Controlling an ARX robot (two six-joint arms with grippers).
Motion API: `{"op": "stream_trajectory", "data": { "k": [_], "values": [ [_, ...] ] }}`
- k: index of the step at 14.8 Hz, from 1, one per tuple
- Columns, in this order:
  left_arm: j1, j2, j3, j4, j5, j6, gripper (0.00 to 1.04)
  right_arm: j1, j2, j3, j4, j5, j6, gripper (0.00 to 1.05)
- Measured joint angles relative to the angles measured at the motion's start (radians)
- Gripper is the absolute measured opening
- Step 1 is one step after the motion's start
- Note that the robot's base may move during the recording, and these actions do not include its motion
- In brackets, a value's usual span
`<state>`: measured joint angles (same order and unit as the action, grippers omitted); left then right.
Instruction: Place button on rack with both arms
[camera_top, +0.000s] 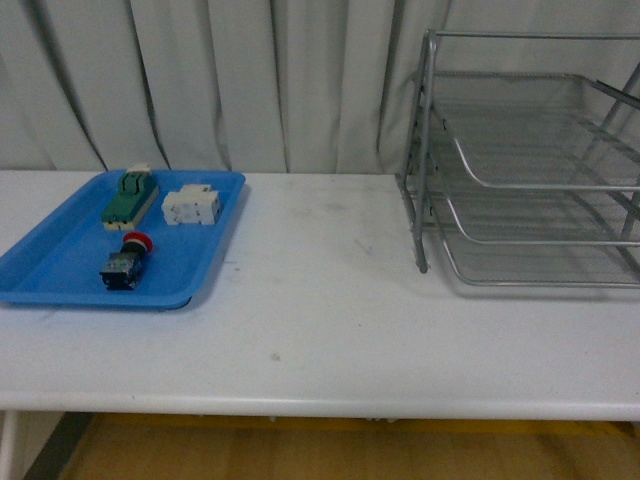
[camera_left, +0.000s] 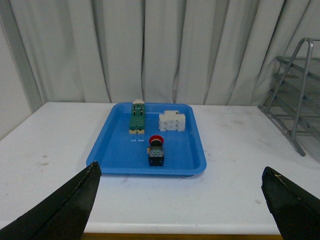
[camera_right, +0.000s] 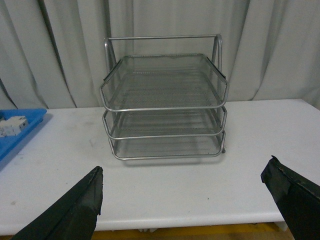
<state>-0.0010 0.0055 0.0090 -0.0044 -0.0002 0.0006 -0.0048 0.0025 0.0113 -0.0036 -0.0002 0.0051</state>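
White bench (camera_top: 320, 330) out in front, and both arms hang back from it. The left fingers (camera_left: 65, 210) are spread wide with nothing between them, and the right fingers (camera_right: 70, 210) are just the same. On the left sits the blue tray (camera_top: 60, 285). The button (camera_top: 127, 262) lies in its near part, red cap pointing away. Beyond it in the same tray are the green-and-cream switch block (camera_top: 130, 197) and the white breaker (camera_top: 191, 205), side by side. Over on the right, well apart, stands the rack (camera_top: 530, 185), its three mesh tiers bare. A pale curtain (camera_top: 250, 80) closes off the back.
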Motion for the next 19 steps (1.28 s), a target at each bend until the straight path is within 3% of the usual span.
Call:
{"op": "stream_trajectory", "data": {
  "k": [7,8,9,11,12,14,16,19],
  "values": [
    [0.0,0.0,0.0,0.0,0.0,0.0,0.98,0.0,0.0,0.0,0.0,0.0,0.0,0.98],
    [0.0,0.0,0.0,0.0,-0.001,0.0,0.98,-0.043,0.073,0.053,-0.15,-0.12,0.072,0.98],
    [0.0,0.0,0.0,0.002,0.0,0.0,0.98,-0.107,0.316,0.112,-0.072,-0.266,0.274,0.98],
    [0.0,0.0,0.0,0.001,0.0,0.0,0.98,-0.129,0.702,0.124,0.301,-0.379,0.643,0.98],
    [0.0,0.0,0.0,0.001,0.0,0.0,0.98,-0.143,0.994,0.13,0.571,-0.318,0.822,0.98],
    [0.0,0.0,0.0,0.001,0.0,0.0,0.98,-0.128,1.399,0.227,0.946,-0.24,0.966,0.98],
    [0.0,0.0,0.0,0.001,0.0,0.0,0.98,-0.083,1.676,0.359,1.094,-0.195,1.034,0.98],
    [0.0,0.0,0.0,0.001,0.0,0.0,0.98,-0.07,1.744,0.397,1.086,-0.177,1.048,0.98]
  ]
}}
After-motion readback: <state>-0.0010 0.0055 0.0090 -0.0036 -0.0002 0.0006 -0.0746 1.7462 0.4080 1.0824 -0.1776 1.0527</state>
